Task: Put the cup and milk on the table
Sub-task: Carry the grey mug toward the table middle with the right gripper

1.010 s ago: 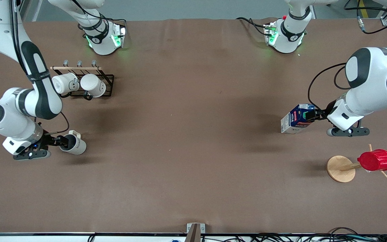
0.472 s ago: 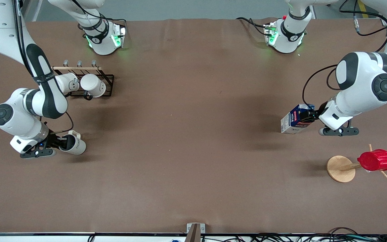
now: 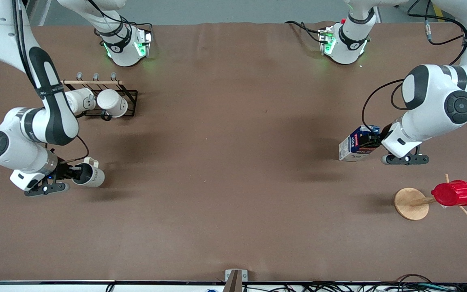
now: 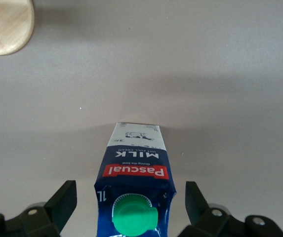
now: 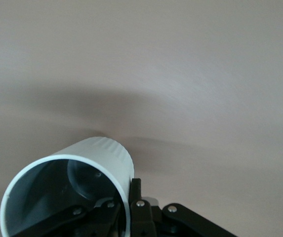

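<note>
Counter (image 3: 233,170): matt brown cover, smooth with faint creases. Cup (image 3: 91,175) in the right gripper (image 5: 131,195): matt cream glaze, dark glossy inside, fine ribbing on the wall. Milk carton (image 4: 134,190) between the left gripper (image 4: 131,212) fingers: coated printed card, slight sheen; green plastic cap (image 4: 135,216). Both grippers: matt black plastic fingers.

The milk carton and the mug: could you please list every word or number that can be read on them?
"Pascual": red band of the milk carton.
"MILK": white letters on the carton's blue part.
"1L": on the blue part beside the green cap.
Small print under MILK and on the white part: too small to read.
Lettering on the cream mug: too blurred to read.
</note>
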`<state>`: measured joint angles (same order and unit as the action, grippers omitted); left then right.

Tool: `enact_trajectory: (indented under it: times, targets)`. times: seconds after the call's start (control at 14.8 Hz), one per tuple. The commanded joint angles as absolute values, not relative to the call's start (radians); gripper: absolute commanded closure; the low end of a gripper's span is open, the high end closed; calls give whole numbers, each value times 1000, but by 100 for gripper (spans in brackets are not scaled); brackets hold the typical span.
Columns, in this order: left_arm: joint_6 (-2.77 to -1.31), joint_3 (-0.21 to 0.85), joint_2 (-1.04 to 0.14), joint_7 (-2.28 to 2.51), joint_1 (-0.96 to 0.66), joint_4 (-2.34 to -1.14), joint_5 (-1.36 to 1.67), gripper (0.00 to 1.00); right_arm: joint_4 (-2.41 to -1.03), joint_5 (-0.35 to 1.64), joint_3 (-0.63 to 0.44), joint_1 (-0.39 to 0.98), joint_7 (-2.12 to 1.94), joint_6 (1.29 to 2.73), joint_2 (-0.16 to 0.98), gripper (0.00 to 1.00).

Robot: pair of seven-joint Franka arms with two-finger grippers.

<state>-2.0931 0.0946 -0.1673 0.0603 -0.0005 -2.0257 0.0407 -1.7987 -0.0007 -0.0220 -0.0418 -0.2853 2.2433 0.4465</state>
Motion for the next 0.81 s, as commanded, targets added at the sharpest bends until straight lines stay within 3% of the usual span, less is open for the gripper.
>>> enact_trajectory:
  times: [0.0, 0.4, 0.54, 0.61, 0.74]
  targets:
    - [-2098, 97, -153, 51, 2, -2065, 63, 3, -1683, 12, 85, -26, -217, 2116, 416, 100]
    - [-2059, 97, -155, 40, 2, -2071, 63, 3, -1624, -70, 297, 86, 297, 2092, 454, 100]
    - [-2039, 97, -155, 40, 2, -2071, 63, 9, -1612, -141, 368, 132, 485, 2101, 497, 100]
    - [-2034, 97, -155, 40, 2, -2071, 63, 17, -1586, -165, 394, 153, 559, 2118, 530, 100]
    - [-2014, 97, -155, 40, 0, -2065, 61, 48, -1551, -228, 417, 210, 699, 2128, 592, 100]
